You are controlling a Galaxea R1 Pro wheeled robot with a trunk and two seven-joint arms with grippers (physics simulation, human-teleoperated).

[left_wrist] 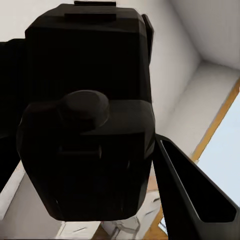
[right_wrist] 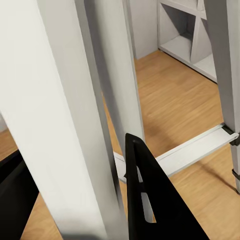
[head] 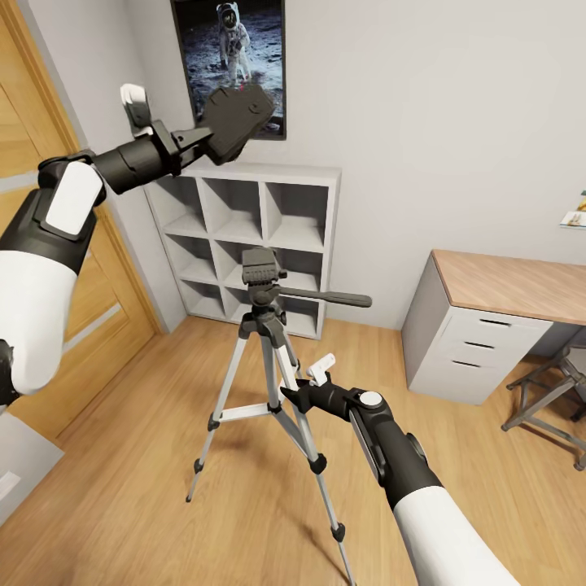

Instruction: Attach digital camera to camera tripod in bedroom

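My left gripper [head: 203,135] is raised high at the left, shut on the black digital camera [head: 237,122], which hangs in front of the poster. Up close, the digital camera [left_wrist: 90,125] sits between the fingers [left_wrist: 192,197]. The camera tripod [head: 262,281] stands on the wood floor below and right of it, head bare, pan handle [head: 325,299] pointing right. My right gripper [head: 303,389] is closed around one silver leg [head: 286,370] partway down. The right wrist view has that leg [right_wrist: 70,150] between the black fingers [right_wrist: 145,200], with the brace [right_wrist: 195,147] beyond.
A white cube shelf [head: 252,232] stands against the wall behind the tripod, under an astronaut poster [head: 232,49]. A wooden door [head: 89,309] is at the left. A wood-topped grey desk [head: 505,285] and a metal stool [head: 557,391] are at the right.
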